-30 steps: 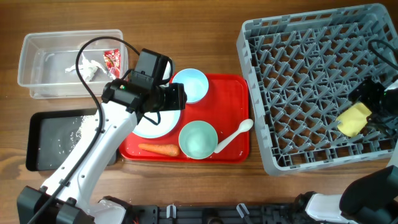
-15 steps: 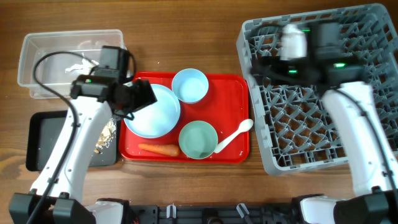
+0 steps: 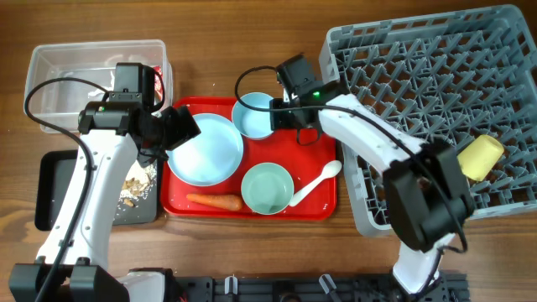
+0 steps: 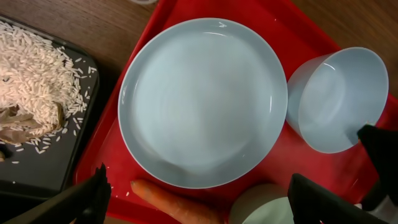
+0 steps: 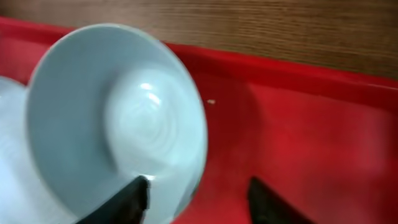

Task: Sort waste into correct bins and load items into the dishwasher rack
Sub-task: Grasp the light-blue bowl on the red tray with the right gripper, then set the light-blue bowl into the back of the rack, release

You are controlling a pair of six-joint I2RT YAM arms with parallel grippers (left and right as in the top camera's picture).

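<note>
My right gripper (image 3: 277, 116) (image 5: 198, 200) straddles the right rim of the light blue bowl (image 3: 252, 115) (image 5: 112, 118) on the red tray; one finger is inside the bowl, the other outside with a gap to the rim. My left gripper (image 3: 183, 127) (image 4: 205, 199) hangs wide open and holds nothing above the light blue plate (image 3: 205, 151) (image 4: 202, 99), with the carrot (image 3: 214, 201) (image 4: 177, 200) under it. The mint bowl (image 3: 268, 188) and white spoon (image 3: 317, 181) lie on the tray. The yellow cup (image 3: 480, 157) lies in the grey rack (image 3: 419, 50). Rice scraps (image 4: 34, 68) lie in the black tray (image 3: 59, 193).
The red tray (image 3: 315, 143) sits between the bins and the rack. The clear tub (image 3: 75, 75) stands at the back left, with a bit of red wrapper (image 3: 156, 78) showing behind my left arm. A cable loops over the tub.
My right arm has left the yellow cup in the rack and swung left to the light blue bowl, jaws narrowing. My left gripper has opened wider near the plate.
</note>
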